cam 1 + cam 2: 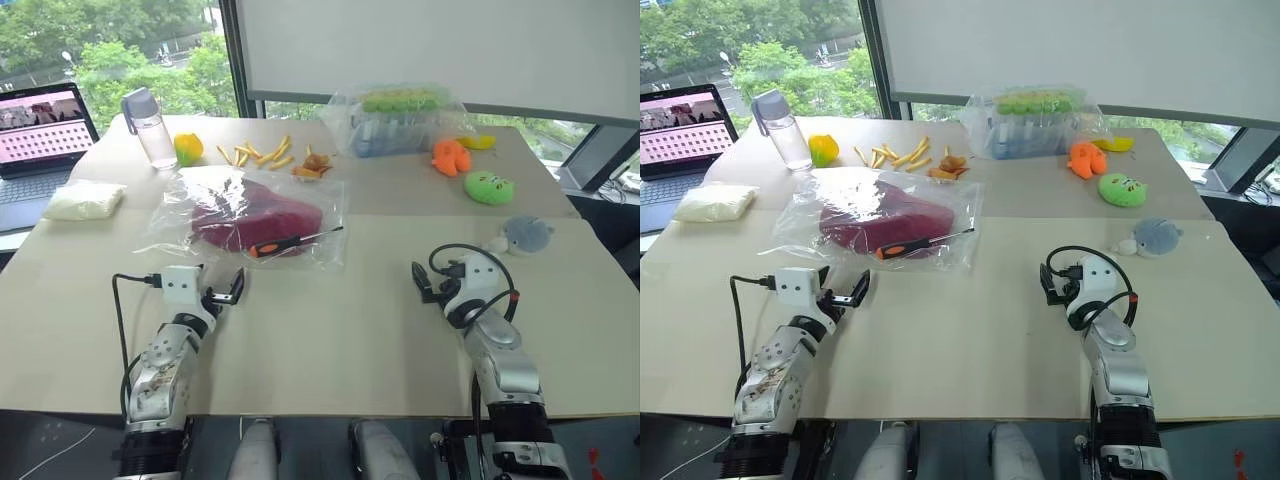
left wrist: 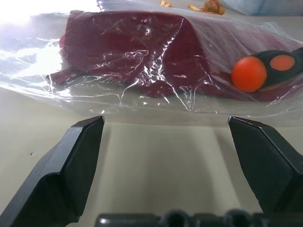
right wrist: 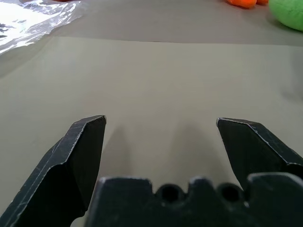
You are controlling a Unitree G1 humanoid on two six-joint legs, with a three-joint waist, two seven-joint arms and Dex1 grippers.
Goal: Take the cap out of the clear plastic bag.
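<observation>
Here, bagged cap (image 1: 258, 224) just ahead – left pincer (image 1: 228, 293) agape

The left gripper (image 2: 165, 142) is seen with its two black fingers (image 2: 71, 170) spread wide apart above the pale beige table (image 2: 161, 161), with nothing held between them. Just ahead, the dark red fabric cap (image 2: 137, 61) is enclosed in the crinkled clear plastic bag (image 2: 42, 75), which lies flat on the table. A screwdriver handle, black with orange patches and a rounded orange end (image 2: 249, 74), is seen against the bag.
</observation>
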